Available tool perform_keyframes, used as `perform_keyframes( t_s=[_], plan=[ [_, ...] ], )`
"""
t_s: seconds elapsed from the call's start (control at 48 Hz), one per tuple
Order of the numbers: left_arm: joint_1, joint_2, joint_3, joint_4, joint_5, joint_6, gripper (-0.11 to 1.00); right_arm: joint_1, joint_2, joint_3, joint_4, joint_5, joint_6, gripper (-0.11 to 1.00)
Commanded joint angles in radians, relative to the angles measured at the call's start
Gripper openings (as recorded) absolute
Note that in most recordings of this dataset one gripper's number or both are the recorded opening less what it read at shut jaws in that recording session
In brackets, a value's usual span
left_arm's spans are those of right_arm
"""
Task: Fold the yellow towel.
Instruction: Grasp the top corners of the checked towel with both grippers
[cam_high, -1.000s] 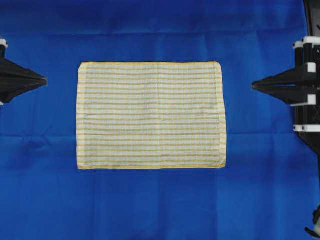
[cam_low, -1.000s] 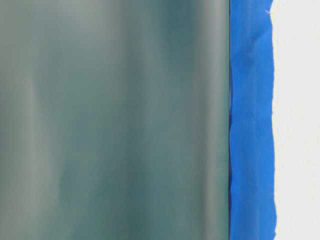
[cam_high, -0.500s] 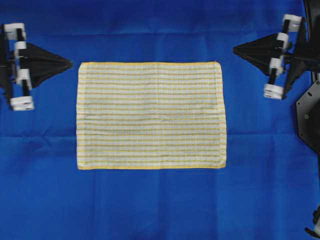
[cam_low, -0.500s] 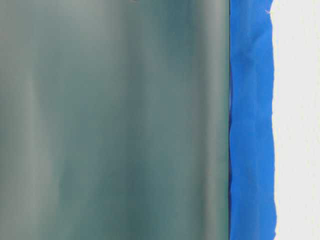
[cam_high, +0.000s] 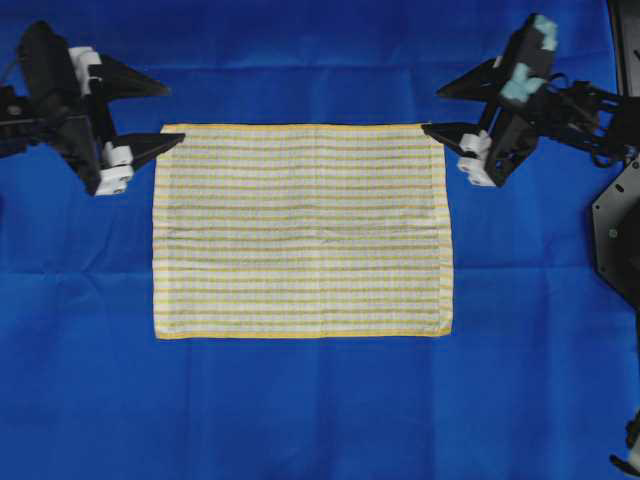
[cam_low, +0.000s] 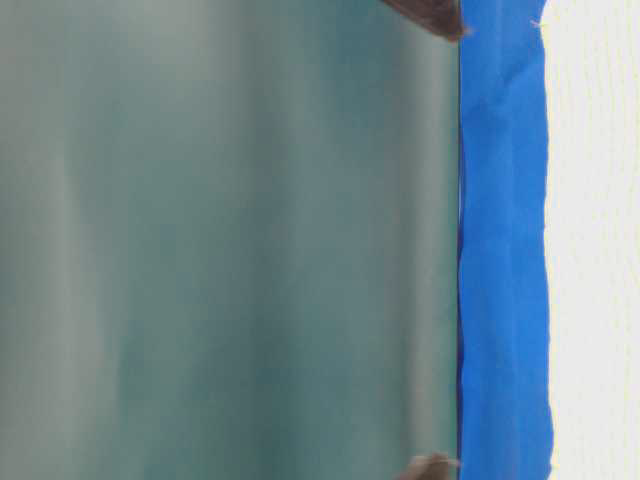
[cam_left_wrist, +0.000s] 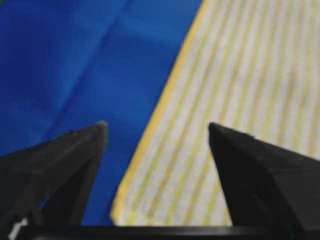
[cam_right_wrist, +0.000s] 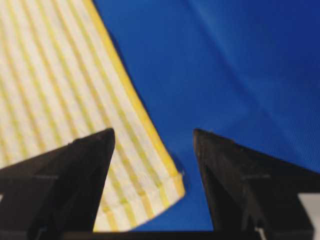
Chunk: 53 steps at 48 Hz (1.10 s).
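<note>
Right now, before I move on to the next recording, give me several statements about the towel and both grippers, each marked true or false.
1. The yellow towel lies flat and unfolded on the blue cloth. True.
2. The left gripper is shut on a towel corner. False: its jaws stand open and hold nothing; in the left wrist view the corner lies free between them.
3. The right gripper is open at the towel's upper right corner in the overhead view. True.
4. Both grippers are at the towel's bottom edge in the overhead view. False: both are at the top edge, one at each corner.
5. A second towel lies on the blue cloth. False: only one towel is there.
</note>
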Motion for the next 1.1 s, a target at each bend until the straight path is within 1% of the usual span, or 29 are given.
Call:
perform_keyframes(
  t_s=[0.0, 0.187, 0.292, 0.437, 0.5, 0.541, 0.604, 0.687, 0.75, 0.791, 0.833, 1.083],
  plan=[
    [0.017, 0.072, -0.012, -0.002, -0.044, -0.002, 0.76, -0.014, 0.049, -0.020, 0.009, -0.031, -0.002, 0.64],
    [0.041, 0.219, -0.028, -0.002, -0.098, -0.003, 0.76, -0.044, 0.152, -0.021, 0.018, -0.064, -0.002, 0.63],
    [0.051, 0.287, -0.043, -0.003, -0.117, -0.006, 0.75, -0.049, 0.195, -0.023, 0.025, -0.086, -0.002, 0.63],
    [0.078, 0.339, -0.058, -0.005, -0.114, -0.017, 0.72, -0.055, 0.233, -0.025, 0.044, -0.107, -0.003, 0.61],
    [0.092, 0.351, -0.058, -0.009, -0.109, -0.023, 0.69, -0.055, 0.242, -0.025, 0.044, -0.109, -0.003, 0.57],
    [0.098, 0.354, -0.058, -0.009, -0.104, -0.023, 0.64, -0.054, 0.244, -0.025, 0.044, -0.109, -0.003, 0.52],
    [0.101, 0.359, -0.055, -0.009, -0.095, -0.023, 0.51, -0.055, 0.247, -0.026, 0.044, -0.104, -0.005, 0.43],
    [0.097, 0.365, -0.054, -0.006, -0.077, -0.021, 0.30, -0.049, 0.247, -0.025, 0.044, -0.104, -0.003, 0.22],
    [0.095, 0.367, -0.055, -0.006, -0.067, -0.020, 0.16, -0.046, 0.247, -0.025, 0.044, -0.106, -0.005, 0.10],
    [0.094, 0.367, -0.055, -0.006, -0.064, -0.020, 0.08, -0.043, 0.247, -0.025, 0.046, -0.109, -0.005, 0.06],
    [0.094, 0.367, -0.057, -0.006, -0.064, -0.020, 0.02, -0.043, 0.247, -0.025, 0.046, -0.107, -0.003, 0.06],
    [0.091, 0.353, -0.075, -0.006, -0.049, -0.014, 0.02, -0.040, 0.224, -0.017, 0.051, -0.104, -0.002, 0.06]
  ],
)
